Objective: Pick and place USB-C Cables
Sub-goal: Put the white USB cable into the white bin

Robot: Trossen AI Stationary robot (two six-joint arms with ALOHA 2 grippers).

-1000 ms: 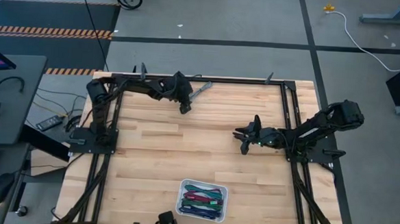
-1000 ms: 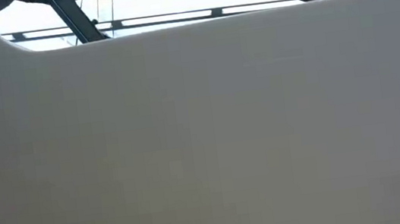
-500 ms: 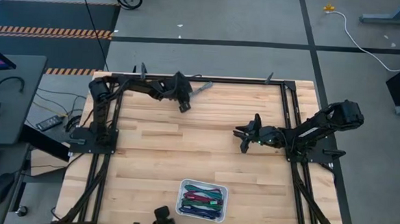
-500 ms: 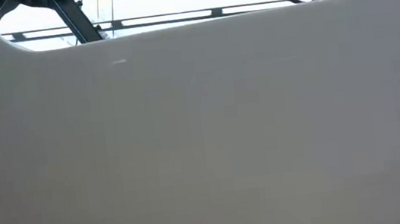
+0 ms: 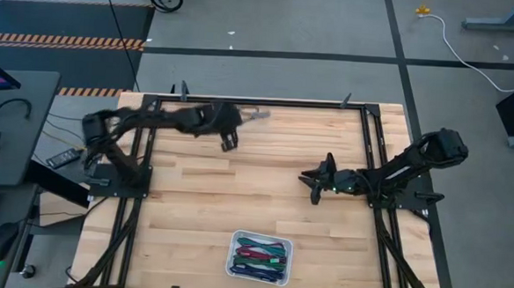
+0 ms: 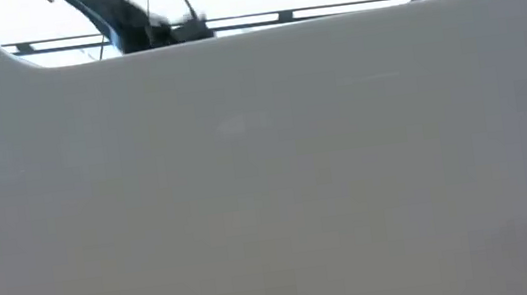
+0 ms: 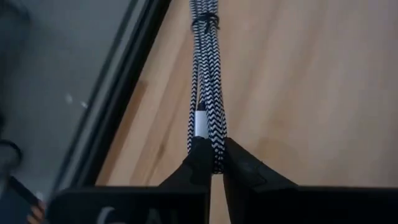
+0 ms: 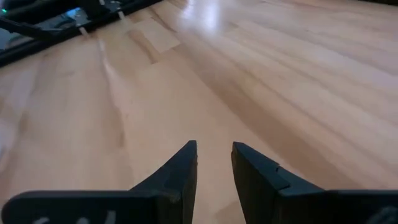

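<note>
Near the wooden table's [image 5: 193, 185] far edge, shifted leftward since a moment ago, left gripper [image 5: 229, 141] pinching a grey braided cable [image 7: 205, 93] stretched lengthwise away from its fingers, right gripper [image 5: 315, 184] slightly parted mid-table, remaining cables in the tray [image 5: 288, 251] at the near edge, grey floor beyond.

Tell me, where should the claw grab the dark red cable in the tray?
Grab the dark red cable around its middle, coming straight down from above, I think. It lies flat, stretched sideways across the tray, with other cables packed close beside it, so pinching across its thin width should catch only that one.
</note>
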